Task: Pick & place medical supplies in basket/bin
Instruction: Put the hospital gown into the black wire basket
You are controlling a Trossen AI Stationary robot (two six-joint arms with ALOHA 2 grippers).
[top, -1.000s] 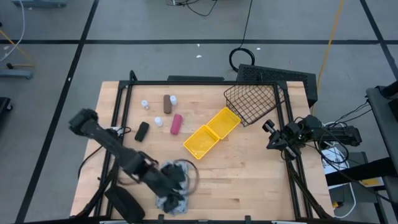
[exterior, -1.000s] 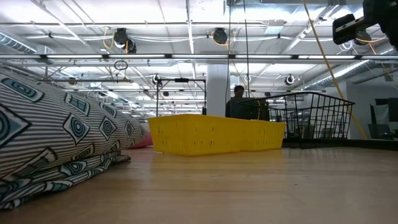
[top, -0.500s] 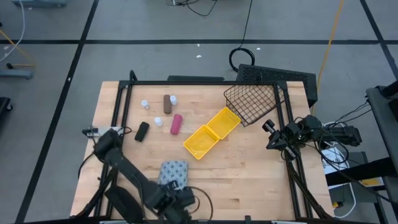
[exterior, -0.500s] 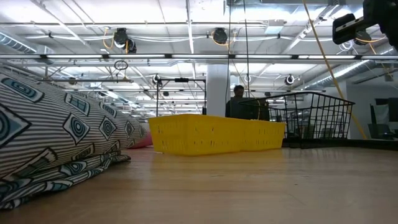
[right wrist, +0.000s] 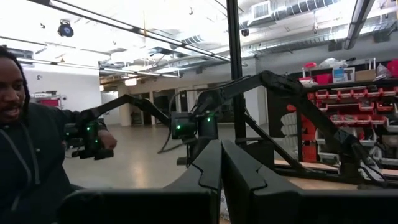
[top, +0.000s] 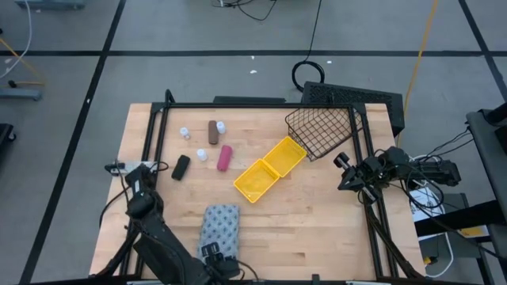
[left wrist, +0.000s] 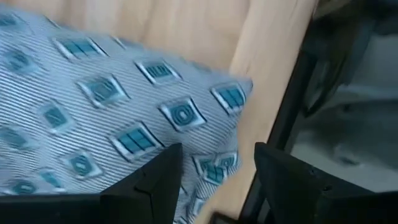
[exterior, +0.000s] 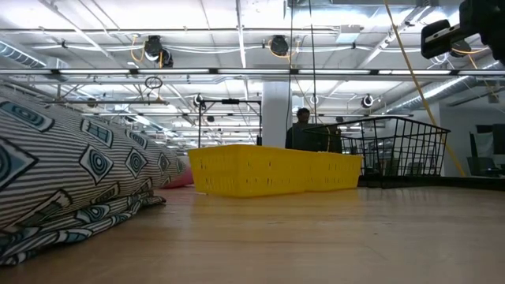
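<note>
The grey-blue patterned cloth bundle (top: 220, 226) (exterior: 71, 181) lies flat on the table near its near edge. My left gripper (left wrist: 214, 171) (top: 215, 255) points down over the bundle's near end, open, with one corner of the cloth (left wrist: 233, 96) showing between its fingers. Three tiny white bottles (top: 202, 155), a brown cylinder (top: 212, 132) and a pink cylinder (top: 224, 157) lie at the far left. The yellow bin (top: 269, 170) and the wire basket (top: 321, 131) sit at mid-table and far right. My right gripper (right wrist: 221, 162) (top: 346, 172) waits shut at the right edge. My left gripper stands from above over the cloth bundle's near end (left wrist: 205, 168), its fingers on either side of a patch of cloth. I cannot tell whether the fingertips touch the cloth.
A flat black box (top: 181, 167) lies left of the pink cylinder. A black frame (top: 238, 104) borders the table. Bare wood lies between the bundle and the right edge. A person (right wrist: 25, 137) stands beyond the table in the right wrist view.
My left gripper has gone toward the table's near edge and down, tipping from a slant to point almost straight down over the bundle's near end. Its arm has swung off the bundle, whose far part now shows clear in the high view. The bundle itself has stayed in place.
</note>
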